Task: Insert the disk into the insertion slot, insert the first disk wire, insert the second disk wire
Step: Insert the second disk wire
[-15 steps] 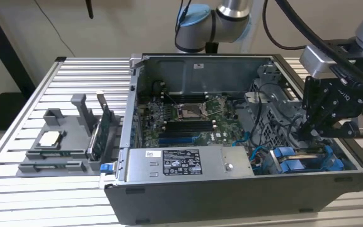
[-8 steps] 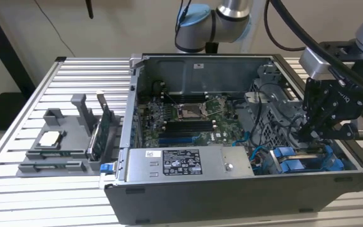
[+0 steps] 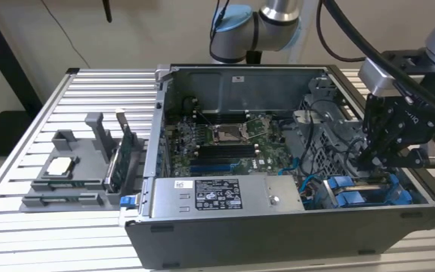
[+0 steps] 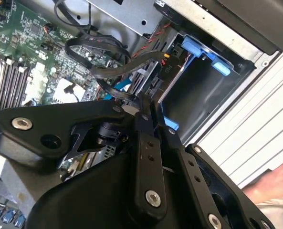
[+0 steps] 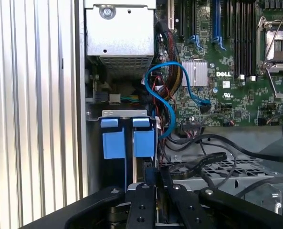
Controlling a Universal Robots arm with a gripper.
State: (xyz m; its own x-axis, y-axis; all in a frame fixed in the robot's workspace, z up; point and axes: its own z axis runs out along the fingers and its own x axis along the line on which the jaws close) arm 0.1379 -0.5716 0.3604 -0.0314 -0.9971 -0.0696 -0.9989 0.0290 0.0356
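You had the task in its middle part, as far as I could judge. The disk (image 5: 143, 143) seemed already seated in the insertion slot (image 5: 141, 122), on the side of the drive cage next to the motherboard (image 5: 227, 81). Only its bright blue plastic carrier and a strip of the grey metal body showed. The gripper (image 4: 147, 104) stood low over this same slot, and its fingers (image 4: 142, 143) were pressed nearly together on the end of a black wire (image 4: 108, 71), a thin flexible cable that looped back toward the motherboard. I could not see this wire plugged in, so I judged that both wire steps were not finished. The cage was light grey perforated sheet metal, the fingers were matte black bars with screws, and a glossy blue cable (image 5: 167, 107) curved beside the motherboard.
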